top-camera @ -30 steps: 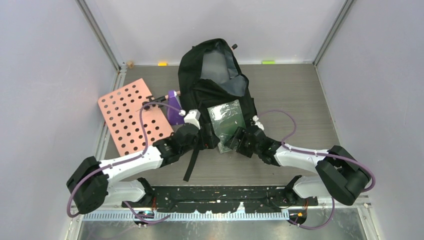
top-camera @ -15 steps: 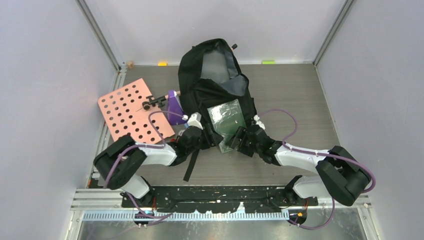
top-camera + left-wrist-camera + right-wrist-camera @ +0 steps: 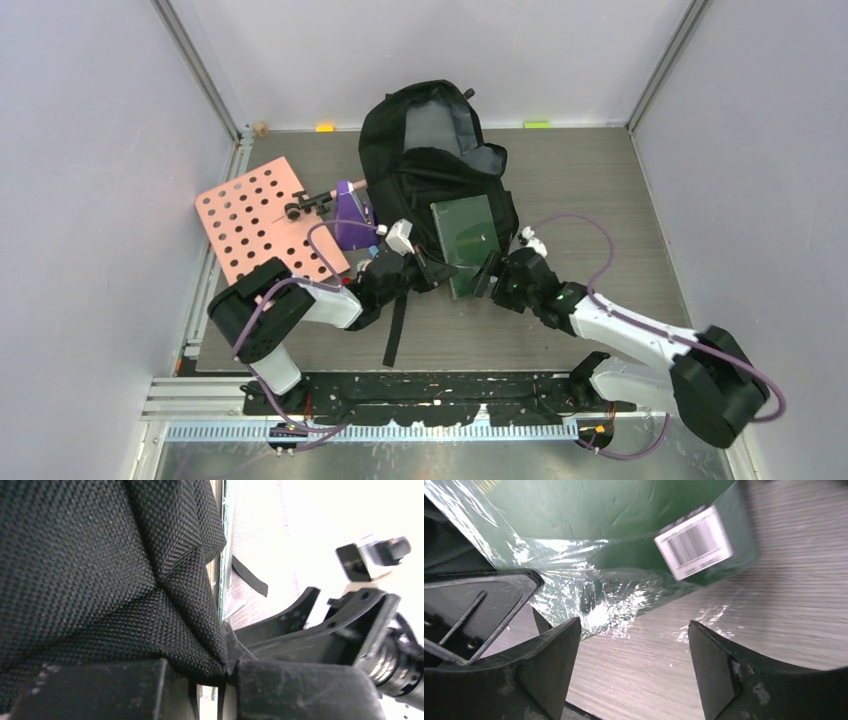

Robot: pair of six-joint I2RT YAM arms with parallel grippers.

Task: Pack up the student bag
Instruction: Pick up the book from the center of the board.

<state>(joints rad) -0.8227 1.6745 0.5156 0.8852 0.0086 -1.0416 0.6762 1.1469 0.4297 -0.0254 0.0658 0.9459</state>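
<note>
Tabletop (image 3: 600,180), grey-brown, under student bag (image 3: 400,190); pale walls (image 3: 90,150)

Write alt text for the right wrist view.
The right gripper, open, points at the near edge of a green plastic-wrapped package. The package bears a white barcode label and lies on the student bag, its near end over the wood-grain table.

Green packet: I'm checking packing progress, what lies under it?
The green packet lies on the student bag, near end over the table. Anything beneath its middle is covered.
</note>
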